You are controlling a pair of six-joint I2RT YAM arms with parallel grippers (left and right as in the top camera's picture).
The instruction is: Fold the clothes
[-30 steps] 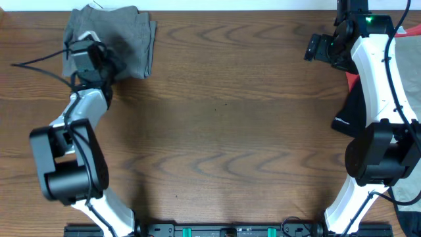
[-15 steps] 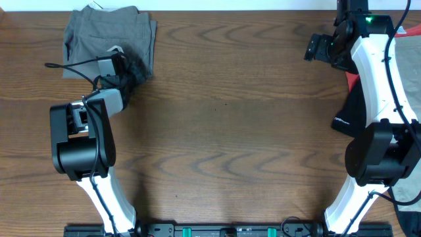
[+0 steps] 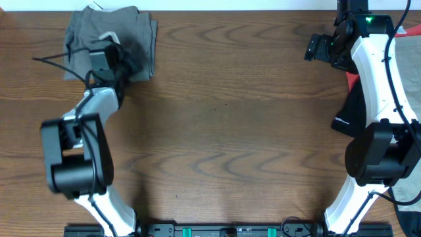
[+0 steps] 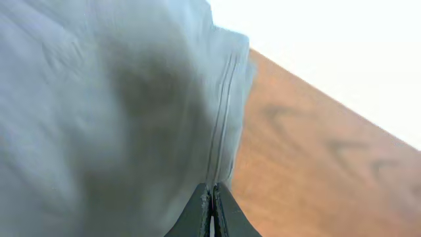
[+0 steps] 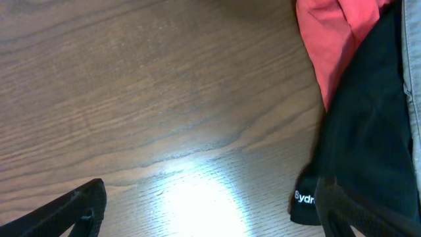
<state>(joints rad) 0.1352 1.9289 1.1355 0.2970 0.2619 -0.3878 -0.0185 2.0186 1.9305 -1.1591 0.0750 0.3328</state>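
Observation:
The grey-olive shorts (image 3: 115, 33) lie folded at the table's far left corner. My left gripper (image 3: 131, 62) is shut at their lower right part. In the left wrist view its fingertips (image 4: 212, 214) are pressed together over the shorts (image 4: 99, 112), by a stitched seam at the fabric's right edge. No cloth shows between them. My right gripper (image 3: 322, 47) is open and empty above bare wood at the far right (image 5: 210, 217). A black garment with a white logo (image 5: 368, 131) and a red-orange garment (image 5: 329, 39) lie just right of it.
The black garment (image 3: 352, 108) and the red-orange one (image 3: 352, 79) hang at the table's right edge behind the right arm. A beige cloth (image 3: 409, 191) shows at the lower right. A wide stretch of brown wooden table (image 3: 223, 131) lies between the arms.
The left arm moved a little to the right over the shorts' lower right part. The shorts keep their shape. The right arm has not moved.

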